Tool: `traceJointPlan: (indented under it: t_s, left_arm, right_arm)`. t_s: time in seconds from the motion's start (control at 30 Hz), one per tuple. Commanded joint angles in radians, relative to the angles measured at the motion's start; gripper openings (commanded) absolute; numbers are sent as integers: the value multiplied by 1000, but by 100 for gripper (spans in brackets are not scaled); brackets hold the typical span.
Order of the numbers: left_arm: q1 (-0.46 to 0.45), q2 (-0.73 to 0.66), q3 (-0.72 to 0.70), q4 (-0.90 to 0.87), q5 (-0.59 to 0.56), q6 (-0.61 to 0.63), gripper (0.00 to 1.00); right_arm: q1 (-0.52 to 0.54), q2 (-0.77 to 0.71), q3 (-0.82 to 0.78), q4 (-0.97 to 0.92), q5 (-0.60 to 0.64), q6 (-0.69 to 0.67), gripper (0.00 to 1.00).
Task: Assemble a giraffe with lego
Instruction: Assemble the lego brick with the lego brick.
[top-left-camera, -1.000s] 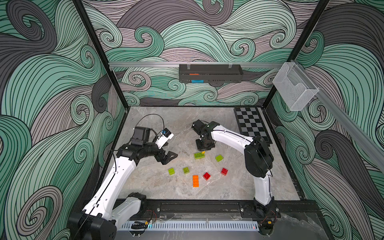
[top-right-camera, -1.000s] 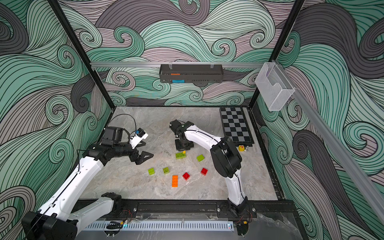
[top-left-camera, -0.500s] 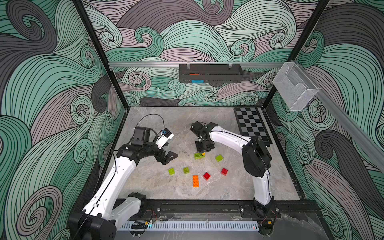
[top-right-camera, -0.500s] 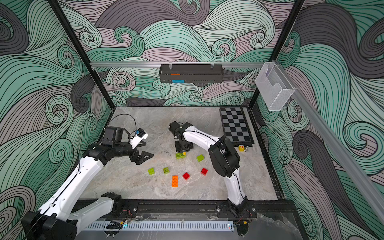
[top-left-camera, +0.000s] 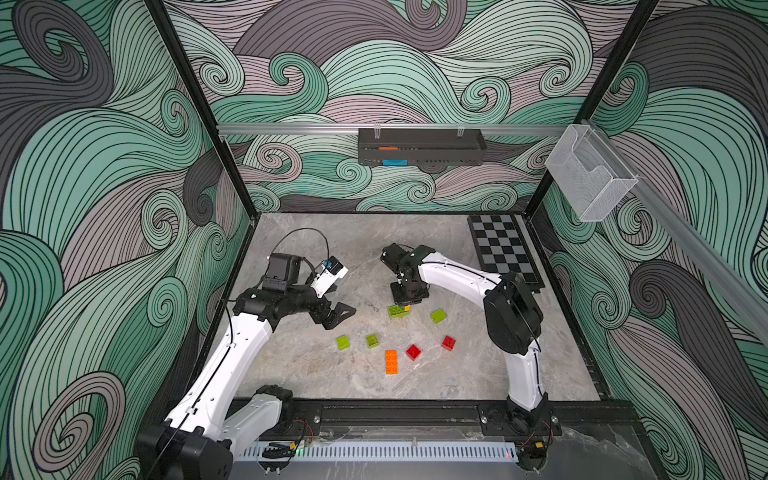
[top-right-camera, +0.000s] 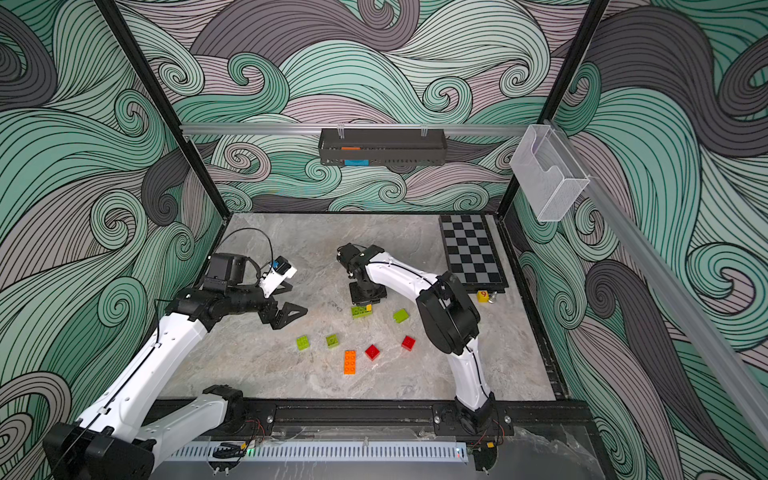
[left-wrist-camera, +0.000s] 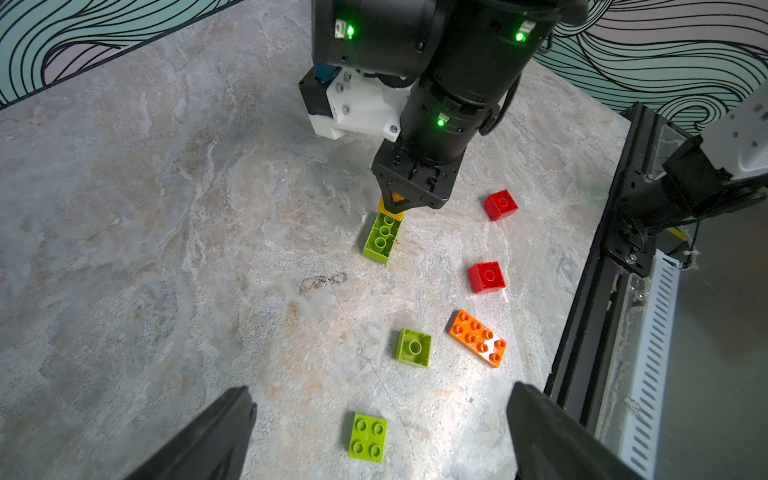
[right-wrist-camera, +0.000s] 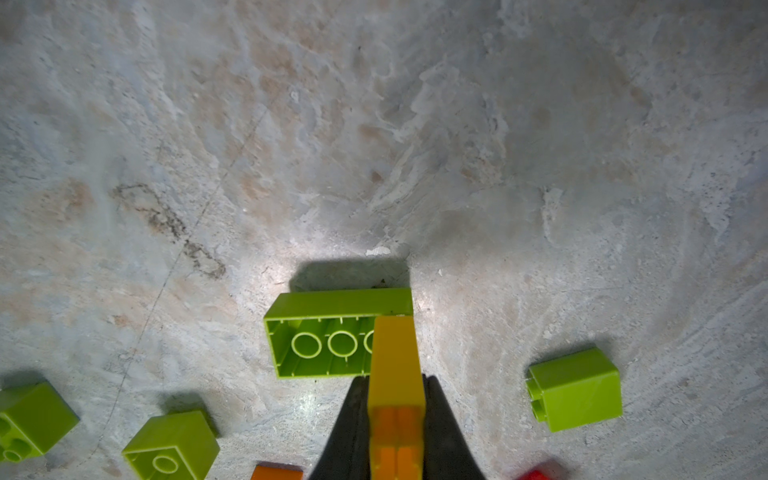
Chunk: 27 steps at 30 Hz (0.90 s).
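Seemingly little has changed over the last second: I note the right elbow slightly inward and the left arm unmoved. On the grey marbled tabletop (top-left-camera: 316, 374), the long orange studded brick (top-left-camera: 391, 361) lies nearest, with red bricks (top-left-camera: 414, 351) beyond and patterned walls around. The right gripper (right-wrist-camera: 395, 384) clamps a small yellow plastic brick (right-wrist-camera: 395, 353) against the upturned long lime-green brick (right-wrist-camera: 320, 349). The left gripper (top-left-camera: 338, 316) hovers with its jaws wide apart.
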Motion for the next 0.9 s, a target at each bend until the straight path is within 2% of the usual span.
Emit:
traceJointPlan:
  t_s: [0.0,0.6,0.87]
  left_arm:
    - [-9,-18,-5,1,8,-2,99]
    - [-9,-18,-7,1,5,-1,99]
    - [-9,-18,-6,1,8,-1,99]
  right_arm:
    - [10,23,5,-39,-4,8,0]
    - [13,58,14,-65,4,6,0]
    - [13,97,-49,-38,22,13,0]
